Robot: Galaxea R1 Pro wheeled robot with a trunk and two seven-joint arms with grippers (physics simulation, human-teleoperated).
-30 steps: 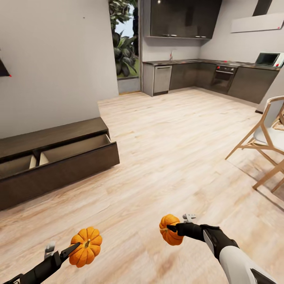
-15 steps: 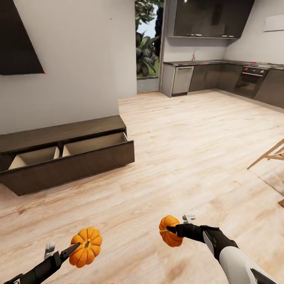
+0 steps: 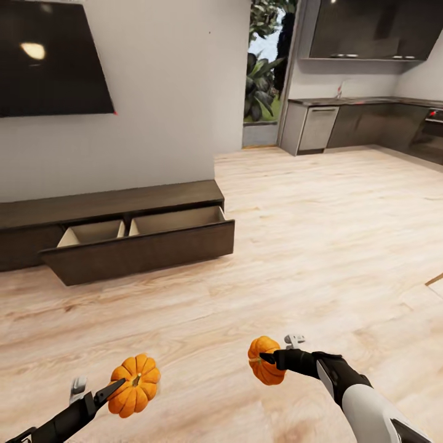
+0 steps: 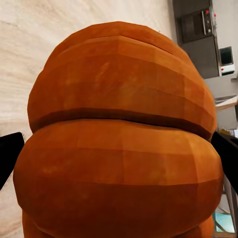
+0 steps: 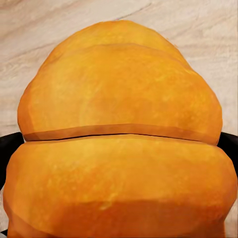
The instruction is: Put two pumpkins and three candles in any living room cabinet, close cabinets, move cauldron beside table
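Against the wall on the left, the cabinet [image 3: 123, 212] is standing with its drawer [image 3: 144, 237] pulled out, both compartments looking bare. Nearer the robot, the left pincer [image 3: 126, 383] is clamping one pumpkin [image 3: 134, 394] above the floor [image 3: 320, 246], its dark fingers showing at either side of the orange body in the left wrist view. To the right, the right pincer [image 3: 266, 355] is gripping the second pumpkin [image 3: 264, 360] in the same way. Both pumpkins are well apart from the drawer, so the carrying step appears to be under way. The next move probably calls for driving closer, reaching over the drawer's front edge and releasing each pumpkin inside.
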